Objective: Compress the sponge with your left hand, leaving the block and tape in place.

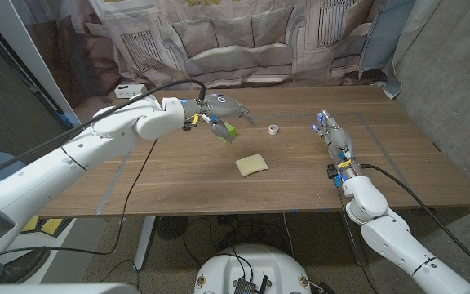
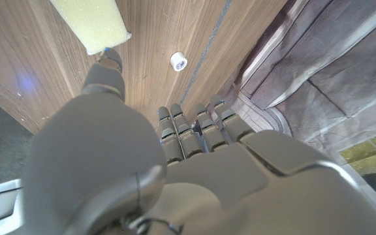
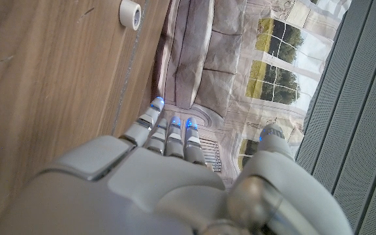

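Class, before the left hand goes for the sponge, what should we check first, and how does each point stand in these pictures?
1. Sponge lies free, nothing on it: ok.
2. Left hand is above the sponge: not ok; it is off to one side, over the green block.
3. Left hand is clear of the block: cannot tell; its fingers are very close to it.
4. Tape roll stands apart from the sponge: ok.
5. Right hand is well away from the sponge, holding nothing: ok.
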You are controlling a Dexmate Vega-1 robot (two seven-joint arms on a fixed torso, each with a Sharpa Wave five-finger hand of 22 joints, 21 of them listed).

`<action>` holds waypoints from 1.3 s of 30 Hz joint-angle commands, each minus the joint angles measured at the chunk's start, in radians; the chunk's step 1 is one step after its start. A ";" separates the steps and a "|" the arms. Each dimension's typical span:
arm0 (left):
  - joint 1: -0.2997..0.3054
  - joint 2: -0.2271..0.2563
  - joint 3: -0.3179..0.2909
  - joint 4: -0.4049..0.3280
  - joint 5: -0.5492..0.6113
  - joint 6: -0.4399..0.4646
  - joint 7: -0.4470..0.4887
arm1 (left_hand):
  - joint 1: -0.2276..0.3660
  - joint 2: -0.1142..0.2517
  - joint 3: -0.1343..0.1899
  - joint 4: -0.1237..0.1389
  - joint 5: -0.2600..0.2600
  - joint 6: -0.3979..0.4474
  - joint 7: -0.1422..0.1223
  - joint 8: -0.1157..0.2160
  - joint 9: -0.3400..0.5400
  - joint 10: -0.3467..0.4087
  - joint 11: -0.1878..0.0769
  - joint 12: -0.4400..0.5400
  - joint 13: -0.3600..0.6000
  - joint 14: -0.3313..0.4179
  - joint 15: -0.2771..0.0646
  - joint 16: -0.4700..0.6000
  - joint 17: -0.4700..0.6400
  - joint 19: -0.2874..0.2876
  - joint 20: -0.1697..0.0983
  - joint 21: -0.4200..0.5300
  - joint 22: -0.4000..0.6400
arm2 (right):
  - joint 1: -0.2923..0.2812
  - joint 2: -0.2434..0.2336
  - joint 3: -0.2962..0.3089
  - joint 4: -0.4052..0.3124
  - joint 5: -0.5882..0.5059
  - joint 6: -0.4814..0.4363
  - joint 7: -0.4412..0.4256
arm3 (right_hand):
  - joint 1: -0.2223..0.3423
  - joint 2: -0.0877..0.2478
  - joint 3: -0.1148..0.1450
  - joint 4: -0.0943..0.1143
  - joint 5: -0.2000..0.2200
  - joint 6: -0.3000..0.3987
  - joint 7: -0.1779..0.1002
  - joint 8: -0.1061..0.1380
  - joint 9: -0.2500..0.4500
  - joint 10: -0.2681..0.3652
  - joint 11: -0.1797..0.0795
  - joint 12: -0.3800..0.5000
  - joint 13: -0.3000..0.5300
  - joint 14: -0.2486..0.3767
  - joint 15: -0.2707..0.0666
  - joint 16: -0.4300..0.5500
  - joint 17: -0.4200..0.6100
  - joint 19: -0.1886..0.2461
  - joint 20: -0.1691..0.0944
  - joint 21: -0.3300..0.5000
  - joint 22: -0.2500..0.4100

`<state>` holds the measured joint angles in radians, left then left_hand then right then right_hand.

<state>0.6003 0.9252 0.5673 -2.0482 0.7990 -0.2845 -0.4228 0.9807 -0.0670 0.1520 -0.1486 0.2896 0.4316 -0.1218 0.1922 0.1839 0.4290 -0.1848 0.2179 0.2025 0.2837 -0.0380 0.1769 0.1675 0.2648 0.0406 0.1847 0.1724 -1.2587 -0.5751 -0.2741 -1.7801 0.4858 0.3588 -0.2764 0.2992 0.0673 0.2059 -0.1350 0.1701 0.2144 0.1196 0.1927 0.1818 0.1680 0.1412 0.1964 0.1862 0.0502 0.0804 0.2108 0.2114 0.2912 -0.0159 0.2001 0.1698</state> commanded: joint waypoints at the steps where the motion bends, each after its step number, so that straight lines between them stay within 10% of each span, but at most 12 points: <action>1: -0.096 -0.057 0.071 0.009 0.056 -0.050 -0.135 | 0.016 0.001 0.001 0.008 0.006 -0.019 -0.001 -0.007 0.005 -0.014 -0.003 -0.004 0.003 -0.010 -0.091 -0.002 0.003 -0.007 0.006 -0.001 0.003 | -0.020 0.005 0.008 -0.011 -0.005 0.003 -0.013 | 0.002 0.008 0.001 0.003 0.006 0.009 0.005 0.004 0.002 0.008 0.002 0.007 0.003 0.002 0.003 0.005 0.005 0.001 0.007 -0.003 0.002; 39: -0.206 -0.168 0.191 0.187 0.020 -0.134 -0.265 | 0.028 0.004 -0.028 0.022 0.033 -0.072 0.023 0.000 0.005 -0.038 0.006 -0.003 0.000 -0.027 -0.076 0.008 0.003 -0.037 -0.005 0.006 0.003 | -0.004 0.016 -0.003 -0.017 -0.015 -0.027 -0.030 | 0.011 0.015 0.005 -0.001 0.007 0.012 0.002 0.003 0.002 0.009 -0.003 0.004 0.003 0.004 0.003 0.004 0.004 0.003 0.008 -0.004 0.002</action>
<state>0.4177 0.7869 0.7290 -1.9165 0.8620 -0.4139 -0.6521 0.9990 -0.0643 0.1270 -0.1240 0.3182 0.3553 -0.1086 0.1857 0.1837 0.3791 -0.1840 0.2111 0.1997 0.2468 -0.0358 0.1816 0.1678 0.2269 0.0428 0.1849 0.1721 -1.2642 -0.5576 -0.2750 -1.7893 0.4751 0.3409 -0.3021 0.3046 0.0727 0.2059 -0.1350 0.1701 0.2196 0.1249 0.1927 0.1818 0.1680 0.1411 0.1964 0.1863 0.0500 0.0802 0.2108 0.2114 0.2913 -0.0158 0.2001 0.1698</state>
